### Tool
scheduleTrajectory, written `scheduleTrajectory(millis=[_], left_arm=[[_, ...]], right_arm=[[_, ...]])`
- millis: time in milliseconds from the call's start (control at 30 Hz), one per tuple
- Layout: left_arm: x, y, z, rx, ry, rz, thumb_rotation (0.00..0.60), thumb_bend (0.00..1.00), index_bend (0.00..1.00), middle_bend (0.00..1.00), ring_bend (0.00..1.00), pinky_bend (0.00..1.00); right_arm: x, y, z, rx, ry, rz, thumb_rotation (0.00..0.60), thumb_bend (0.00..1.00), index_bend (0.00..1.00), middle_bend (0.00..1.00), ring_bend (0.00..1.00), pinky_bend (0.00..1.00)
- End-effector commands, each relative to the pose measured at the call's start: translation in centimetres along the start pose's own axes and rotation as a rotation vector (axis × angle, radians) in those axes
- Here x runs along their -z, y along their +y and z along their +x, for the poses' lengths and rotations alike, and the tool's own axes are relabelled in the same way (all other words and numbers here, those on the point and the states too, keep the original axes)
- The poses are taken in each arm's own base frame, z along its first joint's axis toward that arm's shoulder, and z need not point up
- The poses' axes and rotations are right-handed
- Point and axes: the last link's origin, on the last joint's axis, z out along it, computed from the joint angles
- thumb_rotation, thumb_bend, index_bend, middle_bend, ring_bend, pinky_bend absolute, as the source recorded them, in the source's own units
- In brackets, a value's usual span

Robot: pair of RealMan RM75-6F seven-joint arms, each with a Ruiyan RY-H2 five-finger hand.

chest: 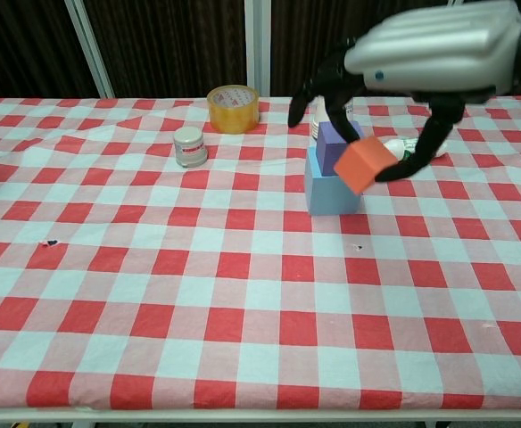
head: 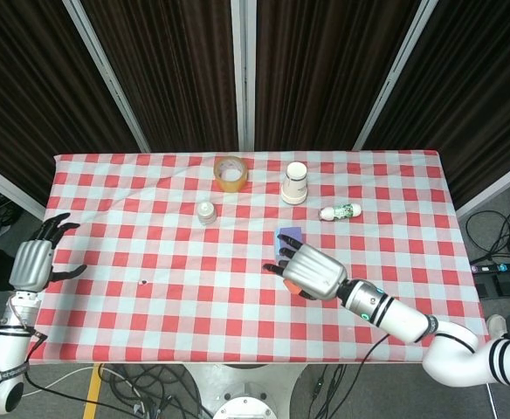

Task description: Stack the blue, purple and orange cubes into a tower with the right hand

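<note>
Right hand point(chest: 421, 53): pinches the orange cube point(chest: 362, 165), airborne.
Tower: purple cube point(chest: 334, 143) on blue cube point(chest: 330, 189), 11 o'clock of orange.
Risk: tilted cube may knock purple off.

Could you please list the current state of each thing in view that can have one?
Orange cube: held by the right hand, lifted off the table, tilted.
Purple cube: stacked on the blue cube.
Blue cube: on the table, bottom of the stack.
Right hand: holds the orange cube.
Left hand: open, holds nothing.
Cup: upside down.
Bottle: lying on its side.
</note>
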Motion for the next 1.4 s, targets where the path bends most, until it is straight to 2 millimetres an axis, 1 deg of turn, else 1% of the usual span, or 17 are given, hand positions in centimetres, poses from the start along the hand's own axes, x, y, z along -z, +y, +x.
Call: scheduleTrajectory(millis=[33, 133, 233, 367, 467, 633, 800, 1067, 1400], left_arm=[[0.0, 0.0, 0.1, 0.006, 0.002, 0.000, 0.600, 0.11, 0.31, 0.24, 0.16, 0.29], [0.0, 0.0, 0.2, 0.009, 0.004, -0.001, 0.600, 0.11, 0.31, 0.24, 0.16, 0.29], [0.0, 0.1, 0.2, 0.011, 0.003, -0.002, 0.600, 0.11, 0.31, 0.24, 0.16, 0.29], [0.0, 0.1, 0.2, 0.011, 0.002, -0.005, 0.600, 0.11, 0.31, 0.24, 0.16, 0.29], [0.0, 0.2, 0.1, 0.010, -0.001, -0.008, 0.600, 0.11, 0.31, 0.24, 0.16, 0.29], [0.0, 0.1, 0.1, 0.012, -0.004, -0.006, 0.600, 0.11, 0.31, 0.24, 0.16, 0.29], [0.0, 0.0, 0.1, 0.015, -0.004, 0.000, 0.600, 0.11, 0.31, 0.24, 0.16, 0.29], [0.0, -0.1, 0.1, 0.020, -0.005, 0.001, 0.600, 0.11, 0.31, 0.24, 0.16, 0.29], [0.0, -0.1, 0.1, 0.019, -0.005, 0.001, 0.600, 0.11, 0.31, 0.24, 0.16, 0.29]], right_arm=[[-1.6, 0.6, 3.7, 0.028, 0.055, -0.052, 0.600, 0.14, 0.21, 0.55, 0.26, 0.10], [-3.3, 1.3, 4.8, 0.029, 0.037, -0.103, 0.600, 0.14, 0.21, 0.55, 0.26, 0.09], [-5.0, 1.8, 5.3, 0.030, 0.013, -0.144, 0.600, 0.15, 0.21, 0.55, 0.26, 0.09], [-7.4, 1.6, 5.7, 0.028, -0.024, -0.202, 0.600, 0.15, 0.21, 0.55, 0.26, 0.09], [-8.8, 1.6, 5.7, 0.040, -0.068, -0.247, 0.600, 0.15, 0.21, 0.55, 0.26, 0.09], [-10.2, 1.5, 5.6, 0.033, -0.176, -0.329, 0.600, 0.15, 0.21, 0.55, 0.26, 0.09], [-10.9, 1.5, 5.3, 0.051, -0.234, -0.396, 0.600, 0.15, 0.21, 0.55, 0.26, 0.09], [-11.1, 1.6, 4.7, 0.042, -0.306, -0.500, 0.600, 0.16, 0.21, 0.56, 0.26, 0.09], [-11.0, 1.6, 3.7, 0.011, -0.320, -0.529, 0.600, 0.16, 0.21, 0.56, 0.27, 0.09]])
